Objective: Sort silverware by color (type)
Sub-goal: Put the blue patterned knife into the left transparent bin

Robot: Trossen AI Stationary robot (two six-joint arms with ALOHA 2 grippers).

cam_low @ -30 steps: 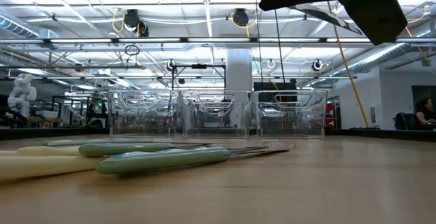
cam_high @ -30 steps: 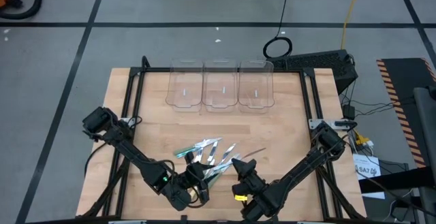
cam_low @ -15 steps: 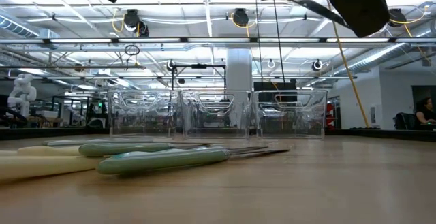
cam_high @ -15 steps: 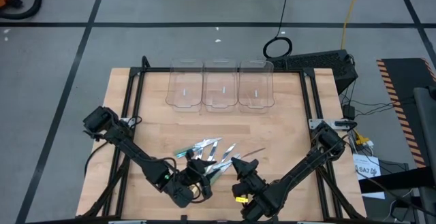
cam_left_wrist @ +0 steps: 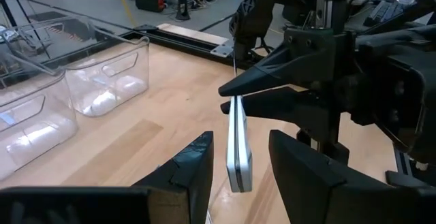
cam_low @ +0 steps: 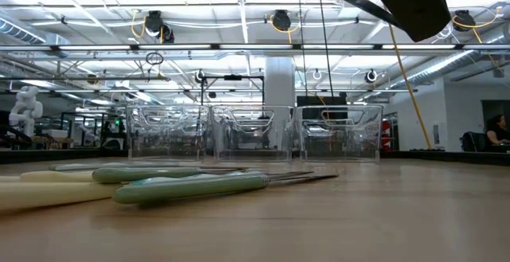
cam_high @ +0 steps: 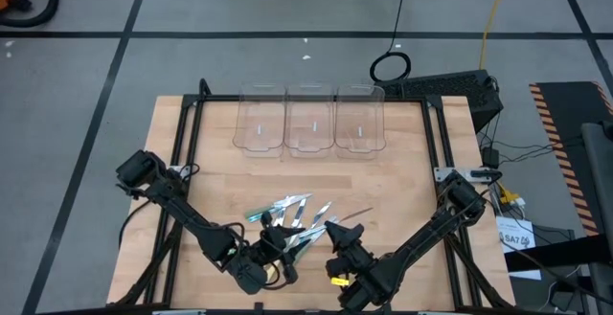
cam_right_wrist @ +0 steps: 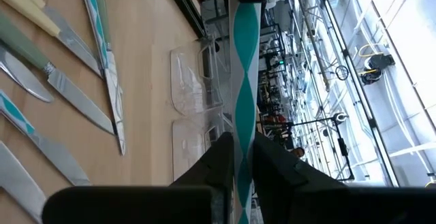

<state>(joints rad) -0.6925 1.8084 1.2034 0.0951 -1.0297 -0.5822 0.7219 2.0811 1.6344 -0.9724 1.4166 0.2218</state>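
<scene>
High view: both arms reach in from the bottom corners of the frame and meet at lower centre, just below the pile of silverware (cam_high: 290,215) lying loose on the wooden surface (cam_high: 402,171). Left end effector (cam_high: 284,254) and right end effector (cam_high: 330,231) sit close together, tips toward each other.

Right wrist view: right end effector (cam_right_wrist: 244,161) is clenched on one utensil (cam_right_wrist: 244,81) with a teal-and-silver handle, gripped partway along and sticking out from both sides of the fingers (cam_right_wrist: 216,161). More silverware lies flat on the wood beyond it, with pale yellow, green and teal-striped handles.

Left wrist view: left end effector (cam_left_wrist: 238,173) is released, fingers (cam_left_wrist: 193,168) spread. The same utensil (cam_left_wrist: 238,142) hangs edge-on in the gap, with clearance on both sides, touching neither finger. It is held from above by the right end effector (cam_left_wrist: 235,94).

Three clear bins (cam_high: 309,119) stand side by side at upper centre of the surface, well apart from the pile.

Low view: a green-handled piece (cam_low: 191,187) and a pale yellow one (cam_low: 44,196) lie at lower left, with the bins (cam_low: 255,134) in a row behind them.
</scene>
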